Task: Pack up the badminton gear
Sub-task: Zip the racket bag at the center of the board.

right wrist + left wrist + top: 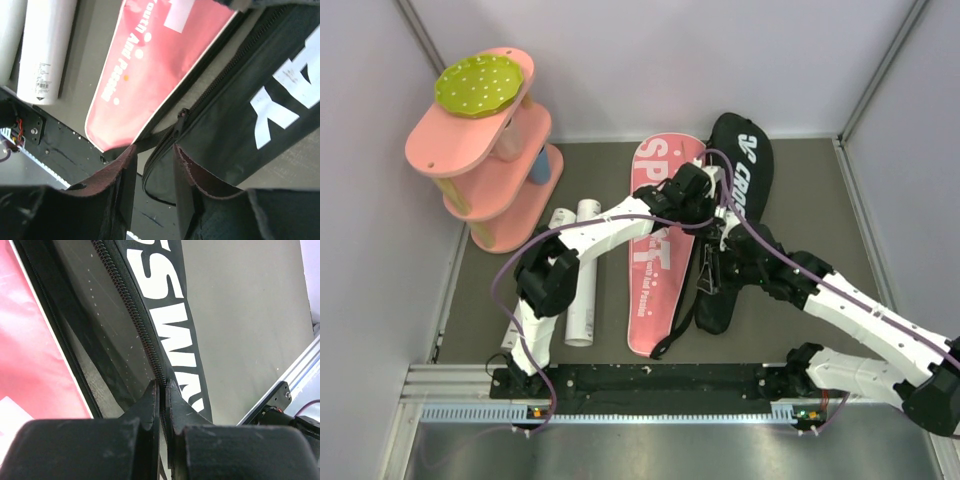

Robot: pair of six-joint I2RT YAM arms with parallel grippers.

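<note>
Two racket bags lie in the middle of the table, a pink "SPORT" one (655, 262) on the left and a black "CROSSWAY" one (745, 175) on the right. My left gripper (705, 192) is shut on the black bag's zipper edge (145, 335), pinched between its fingertips (162, 386). My right gripper (712, 268) is open lower down the bag; its jaws (154, 150) straddle the zipper edge just below the zipper pull (181, 118). Two long white tubes (582, 272) lie left of the bag, also in the right wrist view (47, 45). Rackets and shuttlecocks are out of view.
A pink tiered shelf (485, 165) with a green dotted disc (478, 83) stands at the back left. White walls close in the table on three sides. The black base rail (640, 380) runs along the near edge.
</note>
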